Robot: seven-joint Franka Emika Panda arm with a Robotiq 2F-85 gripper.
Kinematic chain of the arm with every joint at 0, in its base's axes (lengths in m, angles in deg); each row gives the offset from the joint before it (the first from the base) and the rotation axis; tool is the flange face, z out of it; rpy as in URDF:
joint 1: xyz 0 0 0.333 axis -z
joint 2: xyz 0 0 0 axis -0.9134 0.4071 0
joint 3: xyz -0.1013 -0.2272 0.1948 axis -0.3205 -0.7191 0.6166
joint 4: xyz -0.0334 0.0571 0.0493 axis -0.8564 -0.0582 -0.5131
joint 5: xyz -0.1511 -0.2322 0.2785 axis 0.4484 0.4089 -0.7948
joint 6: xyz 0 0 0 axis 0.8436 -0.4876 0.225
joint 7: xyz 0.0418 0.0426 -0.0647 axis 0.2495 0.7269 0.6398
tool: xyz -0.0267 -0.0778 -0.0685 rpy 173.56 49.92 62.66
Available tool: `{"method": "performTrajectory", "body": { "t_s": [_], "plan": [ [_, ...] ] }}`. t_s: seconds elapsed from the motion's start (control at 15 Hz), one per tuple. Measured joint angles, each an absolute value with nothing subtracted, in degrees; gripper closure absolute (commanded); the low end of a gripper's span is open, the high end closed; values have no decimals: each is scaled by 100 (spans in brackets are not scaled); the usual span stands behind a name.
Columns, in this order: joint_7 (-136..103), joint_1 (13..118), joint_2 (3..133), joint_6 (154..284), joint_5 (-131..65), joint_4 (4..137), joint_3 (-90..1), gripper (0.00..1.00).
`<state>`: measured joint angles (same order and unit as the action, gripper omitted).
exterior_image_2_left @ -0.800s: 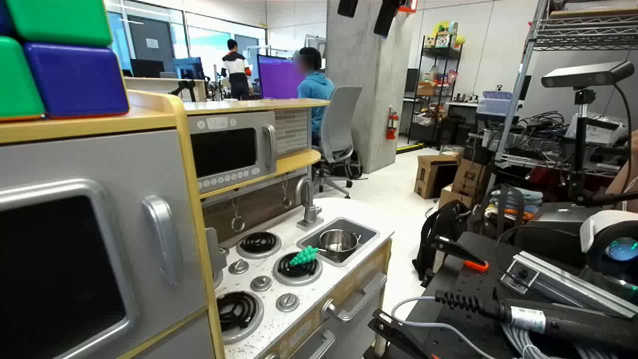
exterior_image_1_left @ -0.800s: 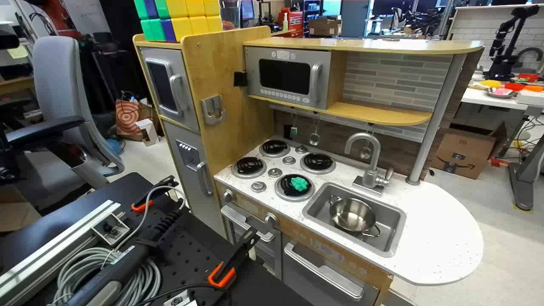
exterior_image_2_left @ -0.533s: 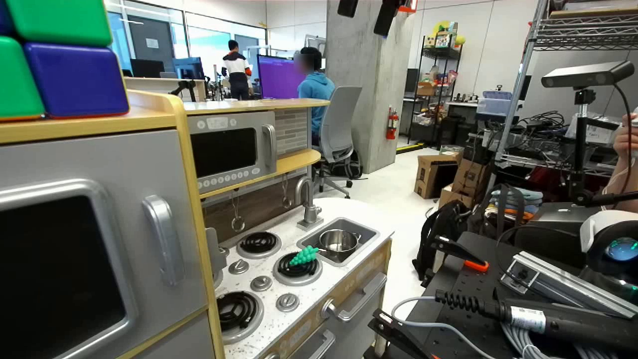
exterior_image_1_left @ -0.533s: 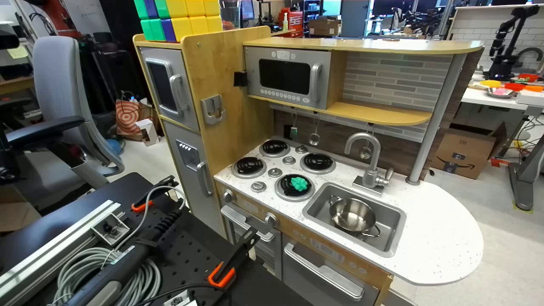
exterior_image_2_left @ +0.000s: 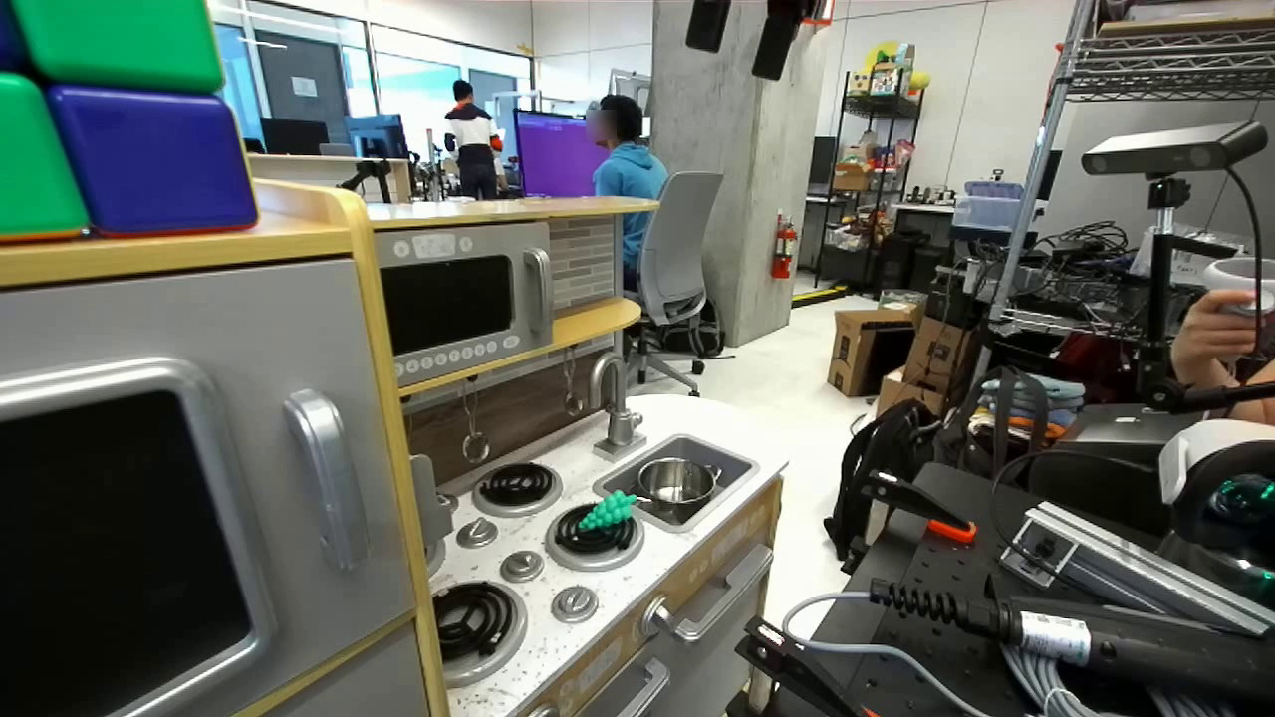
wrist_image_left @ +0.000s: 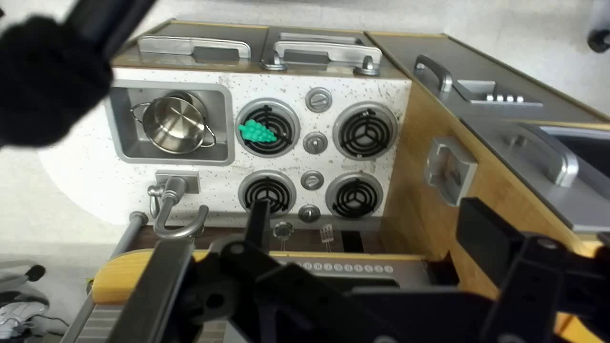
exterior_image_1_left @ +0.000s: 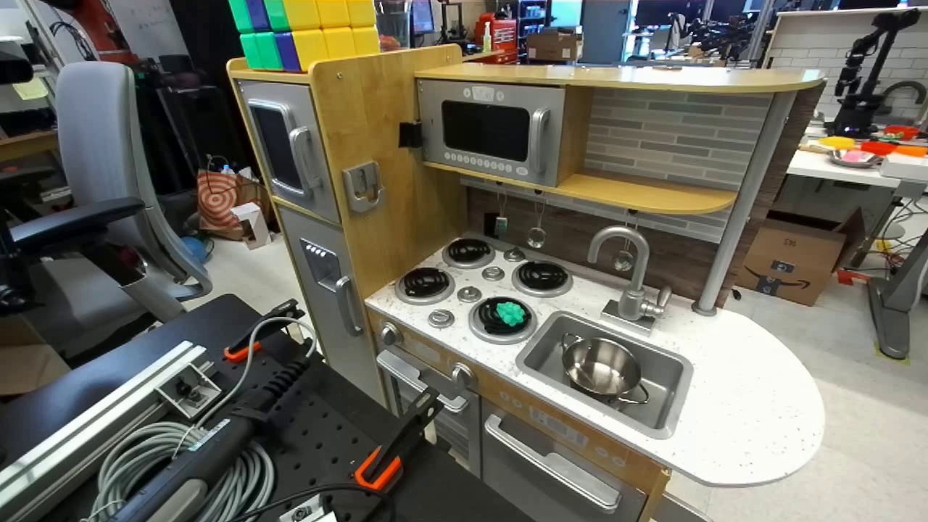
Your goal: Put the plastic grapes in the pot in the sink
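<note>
We find the plastic grapes [wrist_image_left: 257, 131] in the upper middle of the wrist view, resting on a burner [wrist_image_left: 282, 120] with nothing gripping them; their long axis runs nearly level across that frame, the right end a little lower, the left end towards the sink [wrist_image_left: 229, 128]; the sink sits just beside the burner at the upper left, with the pot [wrist_image_left: 174, 125] inside it, apart from the grapes.

The gripper [wrist_image_left: 369, 228] reaches in from the bottom of the wrist view, its jaws spread wide with nothing between them; from that gap the grapes lie up and to the left; in an exterior view only the gripper's ends show, at the top edge against a concrete column [exterior_image_2_left: 737, 199], and the grapes lie low in the middle of the frame; we judge the jaws to be well above them and well apart.

The coming move, as we read it, turns on one thing; the jaws face each other roughly left to right across the wrist view, almost in line with the grapes' long axis; closing as they stand would likely squeeze the bunch end to end; we would turn the wrist about a quarter, shift towards the upper left of that frame and go down, so the jaws meet across the narrow middle; the carry after that should be short, leftwards in the wrist view to the pot; we would keep clear of the faucet [wrist_image_left: 174, 186], which stands just below the sink in that frame.
</note>
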<state>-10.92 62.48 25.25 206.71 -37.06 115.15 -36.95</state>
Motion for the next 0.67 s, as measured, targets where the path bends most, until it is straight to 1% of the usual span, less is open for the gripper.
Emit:
{"method": "performTrajectory", "body": {
  "t_s": [0.33,0.67],
  "plan": [
    [78,6248,3151,20537,-3412,11474,-3781,0],
    [2014,6249,4009,20540,-3461,11058,-4244,0]
  ]
}}
